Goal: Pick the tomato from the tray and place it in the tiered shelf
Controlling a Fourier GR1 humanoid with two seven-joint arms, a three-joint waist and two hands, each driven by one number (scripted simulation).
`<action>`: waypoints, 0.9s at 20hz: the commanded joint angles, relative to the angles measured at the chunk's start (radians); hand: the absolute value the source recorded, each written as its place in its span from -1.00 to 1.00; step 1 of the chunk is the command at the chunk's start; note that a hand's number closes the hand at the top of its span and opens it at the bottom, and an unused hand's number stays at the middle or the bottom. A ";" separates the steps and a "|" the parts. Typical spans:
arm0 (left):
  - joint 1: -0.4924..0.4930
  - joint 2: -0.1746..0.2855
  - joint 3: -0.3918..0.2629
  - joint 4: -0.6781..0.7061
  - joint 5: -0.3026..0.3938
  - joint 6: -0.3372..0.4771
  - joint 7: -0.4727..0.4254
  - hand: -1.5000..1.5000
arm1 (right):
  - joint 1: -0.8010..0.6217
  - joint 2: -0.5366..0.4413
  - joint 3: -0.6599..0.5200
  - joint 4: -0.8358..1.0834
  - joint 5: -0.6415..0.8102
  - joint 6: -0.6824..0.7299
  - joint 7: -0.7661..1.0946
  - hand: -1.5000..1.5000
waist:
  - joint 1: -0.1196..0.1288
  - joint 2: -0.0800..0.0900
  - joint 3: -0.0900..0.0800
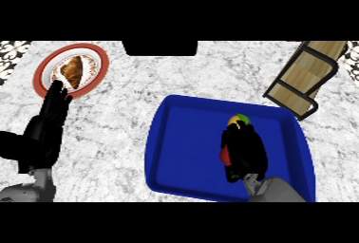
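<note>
Right hand: my right hand [244, 149] came in from the lower right of the frame and lay over the middle of the tray, my fingers [237, 130] curled down round the tomato
Tomato: the tomato [225, 155] was inside the tray, almost wholly hidden under my right hand; only a red patch showed at the hand's left edge; the small green and yellow bit at the fingertips was a separate thing
Lift: I could not tell whether the tomato rested on the tray floor or was raised off it
Tray: the blue tray [182, 142] sat on the worktop [126, 123] in the lower right of the frame
Tiered shelf: the tiered shelf [308, 71], wooden boards in a black frame, stood at the upper right, just beyond the tray's far right corner
Left hand: my left hand [52, 114] rested at the left of the frame, fingers straight and pointing up, holding nothing
Plate: a red-rimmed plate [79, 46] with brown food [72, 70] lay at the upper left, its near edge overlapped by my left fingertips
</note>
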 commanded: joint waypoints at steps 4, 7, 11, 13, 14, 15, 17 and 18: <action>0.013 -0.007 0.002 -0.006 0.006 -0.001 -0.007 0.00 | 0.057 -0.364 0.031 -0.096 -0.123 0.040 -0.550 1.00 | -0.012 0.017 0.014; 0.012 0.006 0.012 -0.015 0.008 -0.003 -0.001 0.00 | 0.090 -0.486 -0.029 -0.113 -0.226 0.020 -0.777 1.00 | -0.018 0.021 0.015; 0.014 0.005 0.027 -0.008 0.005 0.010 0.000 0.00 | 0.142 -0.657 -0.154 -0.095 -0.372 0.003 -1.074 1.00 | -0.045 0.019 0.014; 0.026 0.003 0.034 -0.023 0.011 0.013 -0.002 0.00 | 0.160 -0.740 -0.240 -0.102 -0.472 0.020 -1.220 1.00 | -0.054 0.009 0.012; 0.020 0.005 0.031 -0.016 0.006 0.013 0.004 0.00 | 0.144 -0.759 -0.312 -0.086 -0.538 0.018 -1.281 1.00 | -0.054 0.010 0.011; 0.024 0.023 0.048 -0.036 0.024 -0.003 0.010 0.00 | 0.151 -0.764 -0.364 -0.051 -0.626 0.058 -1.311 1.00 | -0.048 0.009 0.011; 0.043 -0.004 0.024 -0.026 0.005 0.011 -0.013 0.00 | 0.149 -0.784 -0.456 -0.014 -0.767 0.125 -1.387 1.00 | -0.063 0.008 0.010; 0.033 -0.004 0.032 -0.030 0.013 0.018 0.011 0.00 | 0.155 -0.793 -0.502 0.023 -0.829 0.153 -1.431 1.00 | -0.061 0.009 0.010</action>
